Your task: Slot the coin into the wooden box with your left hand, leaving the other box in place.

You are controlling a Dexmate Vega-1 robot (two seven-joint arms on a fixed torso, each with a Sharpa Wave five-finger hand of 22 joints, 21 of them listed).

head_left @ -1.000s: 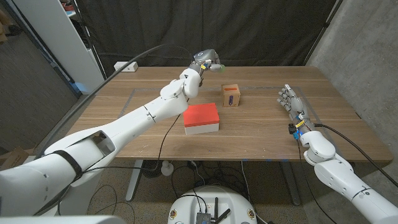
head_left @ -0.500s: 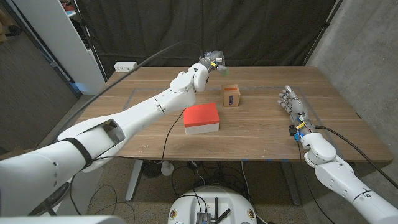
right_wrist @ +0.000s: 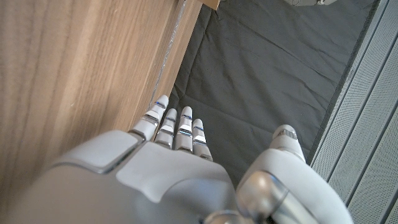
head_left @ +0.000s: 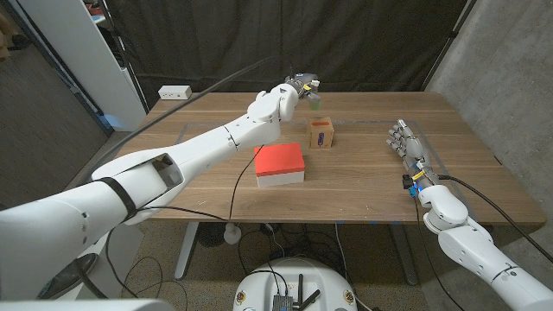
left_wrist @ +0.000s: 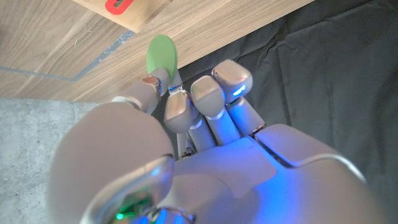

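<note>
Head view: left hand (head_left: pixel 300 86) raised behind wooden box (head_left: pixel 321 133), pinching green coin (head_left: pixel 314 98); red box (head_left: pixel 279 164) near; right hand (head_left: pixel 408 144) empty, fingers straight

Left wrist view: coin (left_wrist: pixel 161 55) gripped by its lower edge in fingertips (left_wrist: pixel 178 106); probably light, rigid, slippery

Right wrist view: fingers (right_wrist: pixel 176 130) extended, together

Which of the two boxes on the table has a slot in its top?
The small wooden box, farther back; its top shows a dark slot. The red-lidded box in front has a plain top.
</note>
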